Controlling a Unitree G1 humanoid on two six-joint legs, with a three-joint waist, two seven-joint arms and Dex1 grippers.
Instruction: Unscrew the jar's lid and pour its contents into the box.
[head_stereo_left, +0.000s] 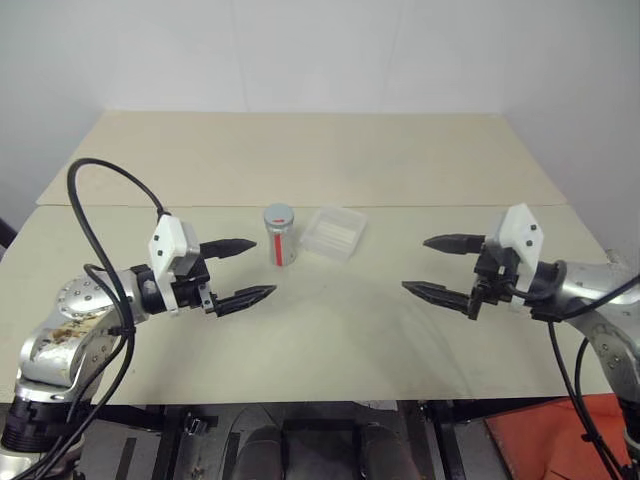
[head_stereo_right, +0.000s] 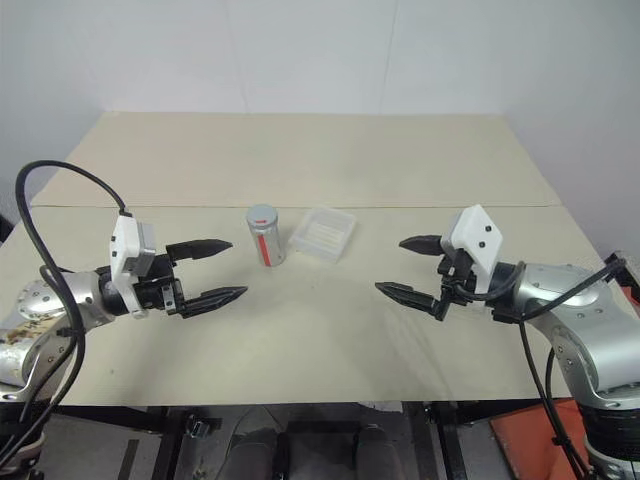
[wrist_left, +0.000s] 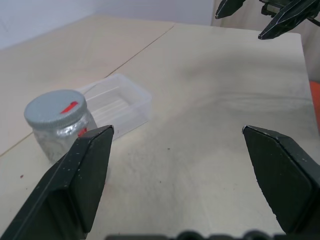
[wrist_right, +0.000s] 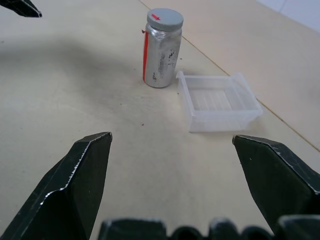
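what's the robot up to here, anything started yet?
Nothing is being handled yet. The left gripper and right gripper both hang open above the table, one on each side, holding nothing. Between them and a little further back, the jar stands upright with its lid on. The box sits right beside the jar, on the right gripper's side, and looks empty. Unscrewing and pouring are not yet begun.

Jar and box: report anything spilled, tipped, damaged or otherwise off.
Nothing stands out. The jar stands upright with the lid on; the box lies flat just beside it, on the table. Both the left gripper and the right gripper are open and empty.
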